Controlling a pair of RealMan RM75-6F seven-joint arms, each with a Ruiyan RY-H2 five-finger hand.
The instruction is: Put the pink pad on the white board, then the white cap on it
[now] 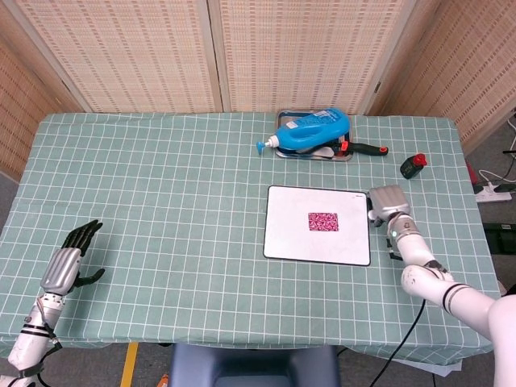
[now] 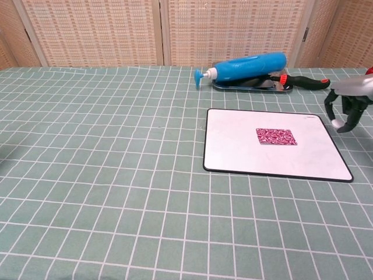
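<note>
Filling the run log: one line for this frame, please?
pink pad: on white board | white cap: at right hand's fingertips | right robot hand: at board's right edge, holding white cap | left robot hand: open, idle

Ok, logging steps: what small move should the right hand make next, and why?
Probably left, toward the pink pad already lying on the white board; the right hand is at the board's right edge. It holds the cap.
</note>
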